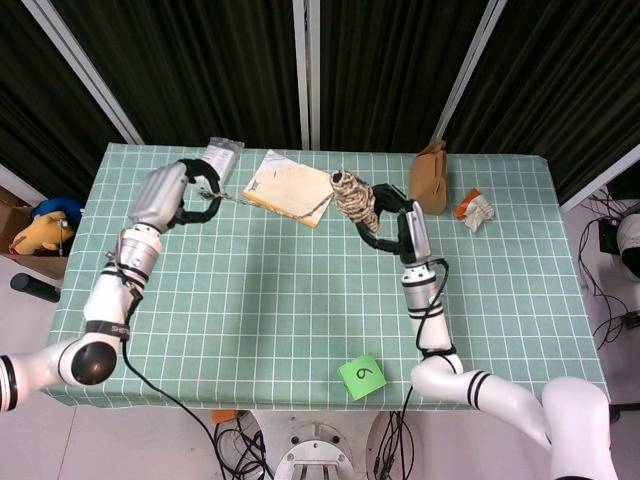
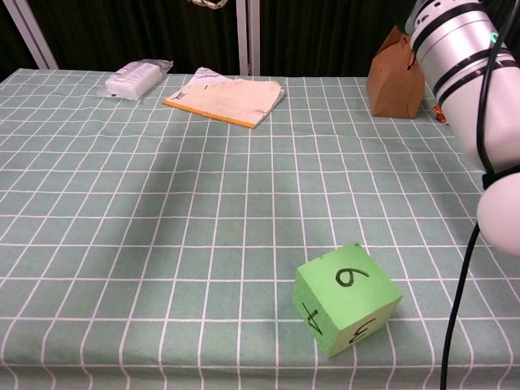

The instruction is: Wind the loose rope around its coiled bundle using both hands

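In the head view my right hand (image 1: 388, 218) grips the coiled jute bundle (image 1: 352, 197) and holds it up over the back of the table, beside the notebook. The loose rope (image 1: 236, 197) runs leftward from the bundle to my left hand (image 1: 200, 190), which pinches its end above the table's back left. The strand hangs nearly level between the two hands. The chest view shows only my right forearm (image 2: 463, 65) and a scrap of rope (image 2: 208, 3) at the top edge; neither hand shows there.
A notebook (image 1: 290, 185) and a white packet (image 1: 222, 155) lie at the back left. A brown paper bag (image 1: 428, 178) and a snack wrapper (image 1: 475, 208) sit at the back right. A green numbered cube (image 2: 345, 296) stands near the front edge.
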